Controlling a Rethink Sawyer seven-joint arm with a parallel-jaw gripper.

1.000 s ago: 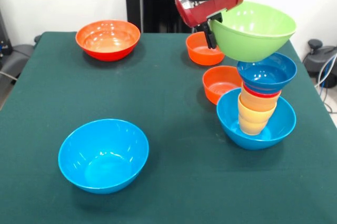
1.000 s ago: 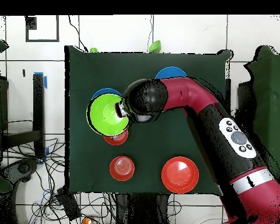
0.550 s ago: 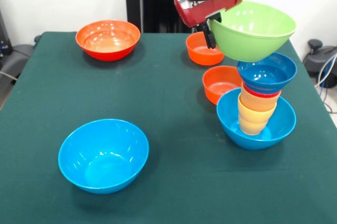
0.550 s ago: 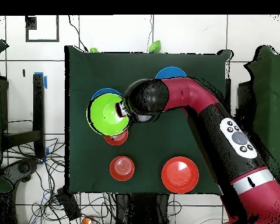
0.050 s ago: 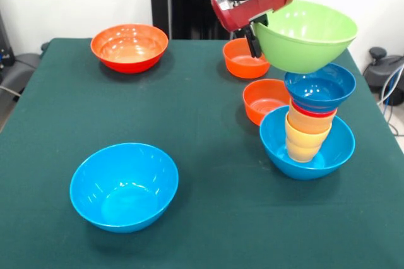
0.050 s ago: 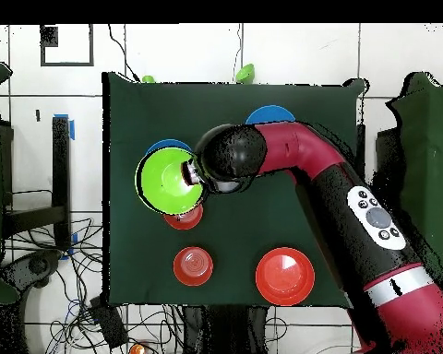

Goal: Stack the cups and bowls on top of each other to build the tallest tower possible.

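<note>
Gripping the green bowl by the rim, the fingers are clamped on its wall at the side turned away from the tower, one finger showing dark against the outside of the green plastic. That edge hold leaves the whole open mouth and the rounded underside free, which I judge is the point: the bowl must nest downward, and a hold from above would get in the way.

Out beyond the fingers the bowl hangs level in the air, and just below it sits the small dark blue bowl that tops the tower. The two look close, but whether they touch cannot be told from the front view. In the overhead view the green bowl covers nearly all of the column, with only a sliver of the blue base showing past its rim, so it looks roughly centred.

Under the dark blue bowl come the red cup's rim and the yellow-orange cups, standing in the large light blue base bowl. The column widens upward, so a wide bowl set off-centre could tip it; a straight, slow descent seems called for.

Low to the fingers' other side, on the bench, rest two small orange bowls, and well apart lie the large orange bowl and the second light blue bowl, not yet stacked.
</note>
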